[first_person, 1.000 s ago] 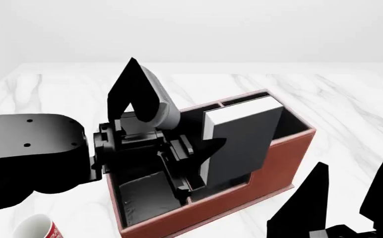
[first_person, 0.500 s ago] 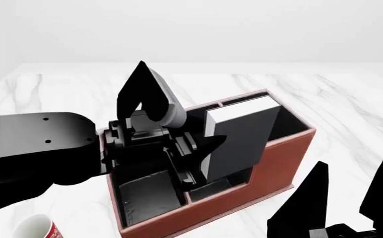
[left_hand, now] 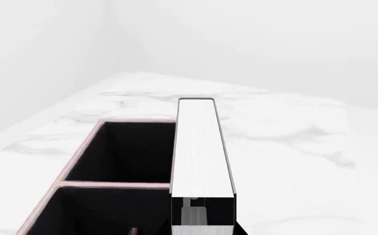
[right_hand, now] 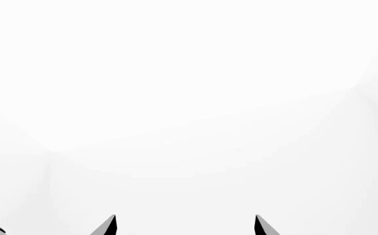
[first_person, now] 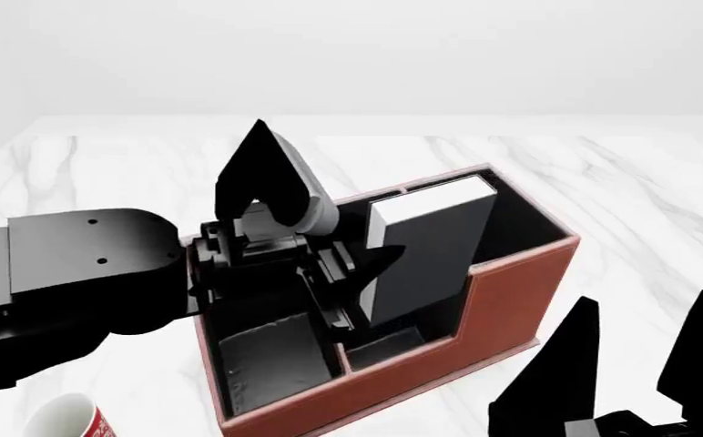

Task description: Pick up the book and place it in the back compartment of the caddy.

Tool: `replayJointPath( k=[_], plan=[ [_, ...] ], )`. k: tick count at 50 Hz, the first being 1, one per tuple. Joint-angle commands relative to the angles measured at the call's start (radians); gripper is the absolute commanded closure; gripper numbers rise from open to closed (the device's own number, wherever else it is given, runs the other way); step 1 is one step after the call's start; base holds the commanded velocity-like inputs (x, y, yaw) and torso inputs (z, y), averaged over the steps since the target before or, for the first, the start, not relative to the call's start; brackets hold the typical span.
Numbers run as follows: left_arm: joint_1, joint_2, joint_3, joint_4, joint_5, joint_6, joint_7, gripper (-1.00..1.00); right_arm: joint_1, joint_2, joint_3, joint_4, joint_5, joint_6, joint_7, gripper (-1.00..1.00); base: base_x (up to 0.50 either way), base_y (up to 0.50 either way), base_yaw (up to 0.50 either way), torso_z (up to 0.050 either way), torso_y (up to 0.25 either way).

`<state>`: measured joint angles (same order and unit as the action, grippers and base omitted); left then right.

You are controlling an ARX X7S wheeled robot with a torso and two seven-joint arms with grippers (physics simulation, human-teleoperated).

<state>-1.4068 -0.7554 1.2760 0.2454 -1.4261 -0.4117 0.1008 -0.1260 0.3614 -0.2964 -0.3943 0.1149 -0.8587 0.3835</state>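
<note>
The black book (first_person: pixel 431 250) with white page edges stands tilted, its lower part down inside the reddish-brown caddy (first_person: pixel 424 387), in the rear half of the middle section. The book and arm hide that back compartment's floor. My left gripper (first_person: pixel 327 196) is shut on the book's near end, one finger (first_person: pixel 260 168) rising behind it and the other across its cover. In the left wrist view the book (left_hand: pixel 200 147) runs straight away from the camera beside two black-lined cells (left_hand: pixel 127 152). My right gripper (first_person: pixel 637 369) hangs open at the lower right, its tips (right_hand: pixel 112 225) holding nothing.
A red-and-white mug (first_person: pixel 66 421) stands at the lower left, near my left arm. The caddy's taller end wall (first_person: pixel 522 287) is on the right. A small front cell (first_person: pixel 391 344) and a larger near cell (first_person: pixel 267 360) lie in front of the book. White marble tabletop (first_person: pixel 619 182) surrounds the caddy.
The book has moved left and now sits clear of the tall end's front wall. My left arm has shifted slightly right and down. The right gripper has not moved.
</note>
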Motion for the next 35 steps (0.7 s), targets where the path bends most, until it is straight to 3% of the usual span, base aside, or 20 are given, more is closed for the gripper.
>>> replayJointPath(
  k=[1, 35],
  plan=[
    [0.000, 0.026, -0.063, -0.016, 0.014, 0.013, 0.022, 1.00, 0.000, -0.017, 0.018, 0.000, -0.022, -0.002, -0.021, -1.00, 0.00, 0.00, 0.00, 0.000, 0.000],
    [0.053, 0.043, -0.049, -0.039, 0.058, 0.046, 0.049, 1.00, 0.001, -0.009, 0.015, -0.003, -0.022, 0.003, -0.013, -1.00, 0.00, 0.00, 0.00, 0.000, 0.001]
  ],
)
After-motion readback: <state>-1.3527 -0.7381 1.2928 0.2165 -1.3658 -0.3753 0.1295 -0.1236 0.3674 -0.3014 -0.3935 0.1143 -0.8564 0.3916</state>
